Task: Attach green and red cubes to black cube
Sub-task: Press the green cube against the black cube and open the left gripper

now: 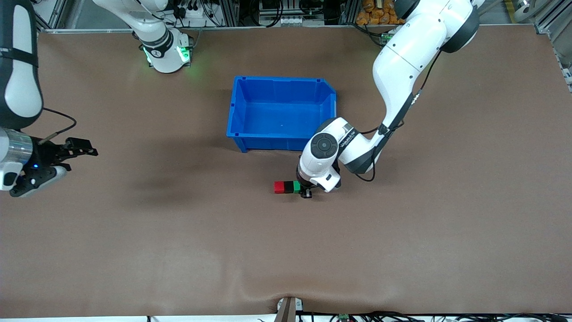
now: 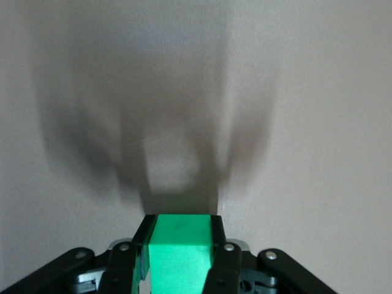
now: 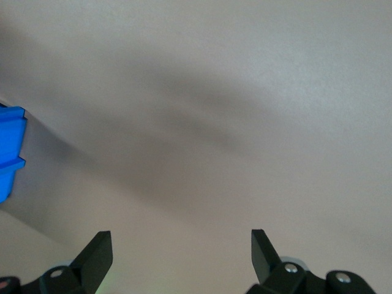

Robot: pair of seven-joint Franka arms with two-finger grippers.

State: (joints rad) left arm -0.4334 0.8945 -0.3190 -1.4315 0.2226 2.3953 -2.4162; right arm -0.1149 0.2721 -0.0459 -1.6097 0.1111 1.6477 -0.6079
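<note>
Left gripper (image 1: 305, 193) is gripping the green cube (image 1: 296, 187) at the end of the cube row.

The red cube (image 1: 279, 187), the black cube (image 1: 288, 187) and the green one are sitting in a row on the brown table (image 1: 178, 250), just beside the gripper on the side toward the right arm's end. In the left wrist view the fingers (image 2: 142, 248) are clenching the green cube. Judgement: press along the row axis, keeping the faces flush. The left arm is reaching past the blue bin (image 1: 237, 112), wrist pointing down. The right gripper (image 1: 67, 158) is waiting released, well apart.
</note>
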